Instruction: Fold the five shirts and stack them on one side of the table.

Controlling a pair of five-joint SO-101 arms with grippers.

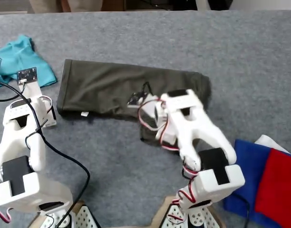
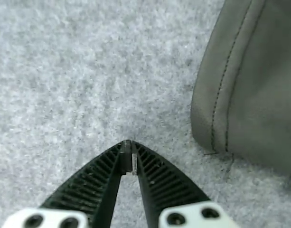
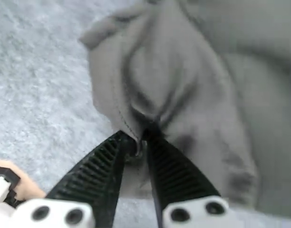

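olive shirt (image 1: 107, 85): its lower right part is hidden under my right arm (image 1: 192, 128), mid-frame.
teal shirt (image 1: 26, 59): cut off by the left edge, upper left.
blue shirt (image 1: 246, 178), red shirt (image 1: 283, 185): cut off at the lower right corner.
white cloth (image 1: 267, 141): mostly hidden behind them; kind unclear.

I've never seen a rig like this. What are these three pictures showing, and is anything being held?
Two white robot arms sit side by side at a grey table. One picture looks down from above; the other two come from a camera on each arm's wrist, looking along its gripper. An olive shirt lies mid-table, a teal shirt at the far left, a blue shirt and a red shirt at the near right. The right gripper is shut on a bunched fold of the olive shirt. The left gripper is shut on nothing, over bare table beside that shirt's edge.
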